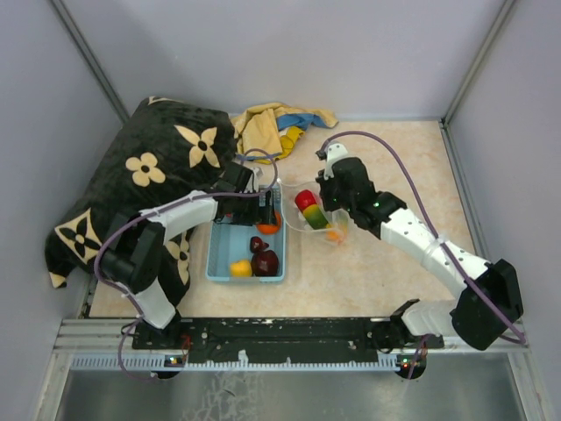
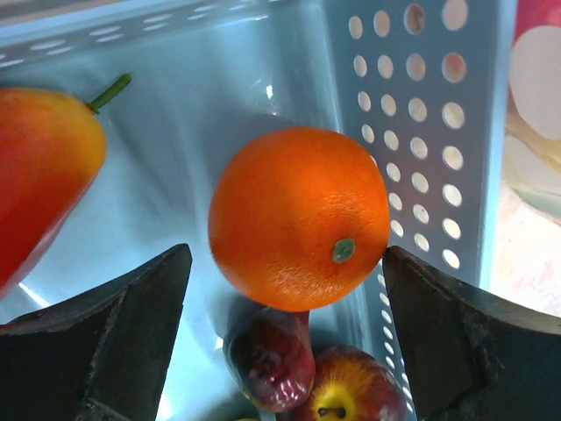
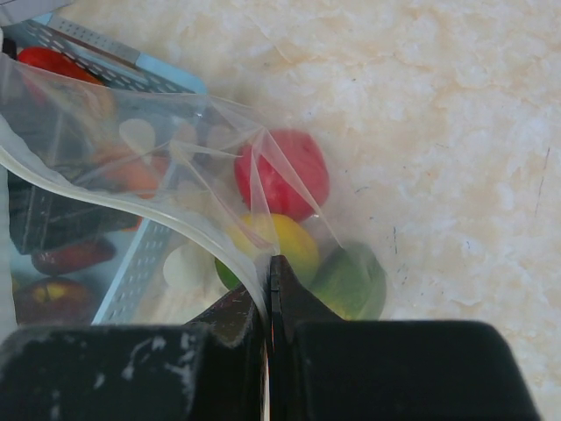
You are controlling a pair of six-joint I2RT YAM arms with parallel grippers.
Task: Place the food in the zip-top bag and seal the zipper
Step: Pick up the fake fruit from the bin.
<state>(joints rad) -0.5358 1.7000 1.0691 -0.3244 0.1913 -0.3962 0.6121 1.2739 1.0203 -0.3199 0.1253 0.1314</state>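
A toy orange (image 2: 298,219) lies in the light-blue basket (image 2: 438,132), centre frame from overhead, straddled by the wide-open, empty left end effector (image 2: 285,294). Just right, the right end effector (image 3: 270,303) is clamped on the rim of the zip-top bag (image 3: 175,158), which holds a red fruit (image 3: 282,175) among others. Loading looks midway; next, close on the orange and carry it to the bag's mouth.

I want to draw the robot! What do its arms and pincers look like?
Both arms have white tube-like links between chunky black joints: the left arm and the right arm. A thin purple cable loops along each. The left pincer and right pincer are dark, wedge-shaped and a bit scuffed.
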